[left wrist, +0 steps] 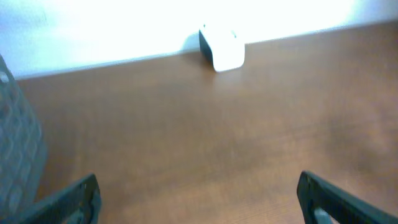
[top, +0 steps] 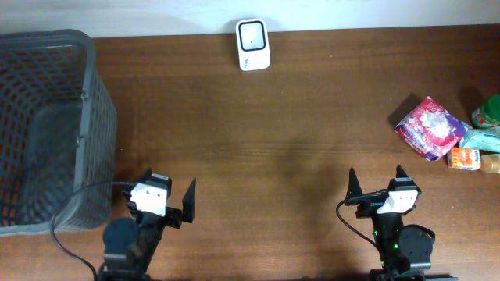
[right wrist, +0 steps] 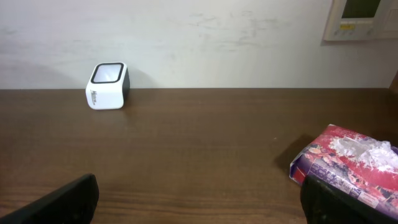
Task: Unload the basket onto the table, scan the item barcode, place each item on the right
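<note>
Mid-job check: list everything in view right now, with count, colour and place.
table: one, dark brown wood, under everything
basket: one, grey mesh, table's left end
scanner: one, white with dark window, far edge, centre
pink-purple packet: one, right side
green pack: one, far right, cut off by the frame
teal pack: one, beside the packet
orange pack: one, small, nearer edge of the pile
beige pack: one, right edge
wall panel: one, off-white, on the wall
left end effector: one, black, open, empty
right end effector: one, black, open, empty
</note>
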